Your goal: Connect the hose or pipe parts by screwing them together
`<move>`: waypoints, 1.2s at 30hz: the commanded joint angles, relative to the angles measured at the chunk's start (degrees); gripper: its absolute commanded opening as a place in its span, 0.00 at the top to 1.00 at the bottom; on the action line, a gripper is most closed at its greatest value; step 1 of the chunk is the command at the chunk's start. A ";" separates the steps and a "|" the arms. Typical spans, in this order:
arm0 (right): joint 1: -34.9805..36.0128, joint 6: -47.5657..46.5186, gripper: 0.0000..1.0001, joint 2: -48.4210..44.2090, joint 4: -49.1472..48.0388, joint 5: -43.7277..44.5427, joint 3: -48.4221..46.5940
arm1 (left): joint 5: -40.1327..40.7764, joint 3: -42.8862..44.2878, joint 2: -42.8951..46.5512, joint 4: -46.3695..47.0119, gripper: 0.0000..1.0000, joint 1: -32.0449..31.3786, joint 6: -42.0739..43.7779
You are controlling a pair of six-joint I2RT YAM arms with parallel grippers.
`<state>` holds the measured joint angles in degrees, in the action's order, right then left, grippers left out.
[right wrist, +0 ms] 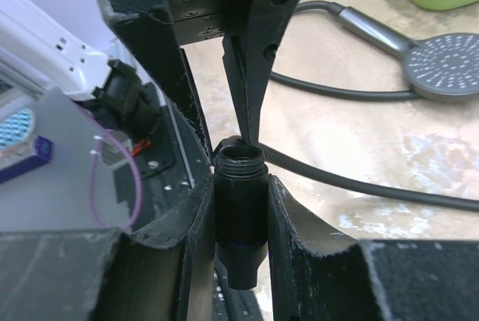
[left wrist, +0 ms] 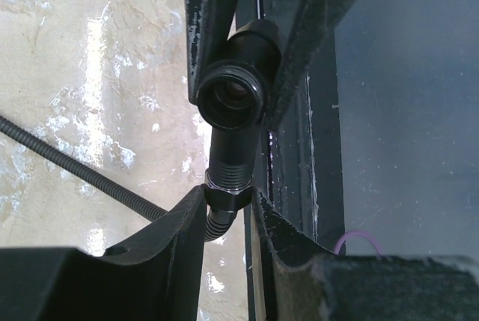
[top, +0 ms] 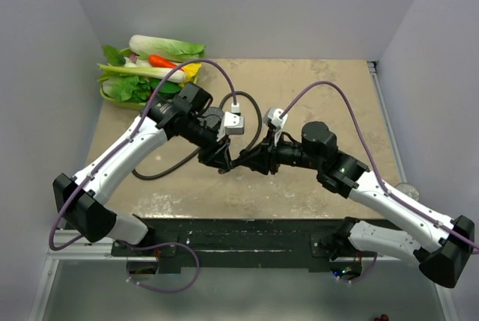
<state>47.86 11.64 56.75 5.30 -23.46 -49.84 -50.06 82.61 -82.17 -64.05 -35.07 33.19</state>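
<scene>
My left gripper [left wrist: 227, 197] is shut on the hex end nut [left wrist: 227, 195] of the thin dark ribbed hose [left wrist: 67, 162]. My right gripper [right wrist: 241, 186] is shut on a short black tubular fitting [right wrist: 240, 209] with a threaded open mouth [right wrist: 239, 158]. In the left wrist view the fitting's mouth [left wrist: 228, 95] faces the camera, just above the hose's ribbed end. The two ends sit side by side, not in line. Both grippers meet over the table's middle [top: 239, 158]. The grey shower head [right wrist: 443, 63] lies face up on the table, with hose [right wrist: 337, 95] trailing from its handle.
A green tray [top: 112, 99] of toy vegetables stands at the table's back left corner. The hose [top: 161, 171] loops across the table left of the grippers. Purple cables [top: 329, 85] arch over both arms. The black mounting rail [top: 239, 233] runs along the near edge.
</scene>
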 commanded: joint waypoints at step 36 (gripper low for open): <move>-1.54 48.20 1.00 1.52 -57.57 1.49 21.01 | -5.66 2.03 5.00 17.03 1.00 -0.53 -9.55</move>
<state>44.34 50.81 57.95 -36.14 -22.85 -28.95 -46.00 82.61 -78.37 -62.94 -34.09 26.06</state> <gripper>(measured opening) 0.296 0.316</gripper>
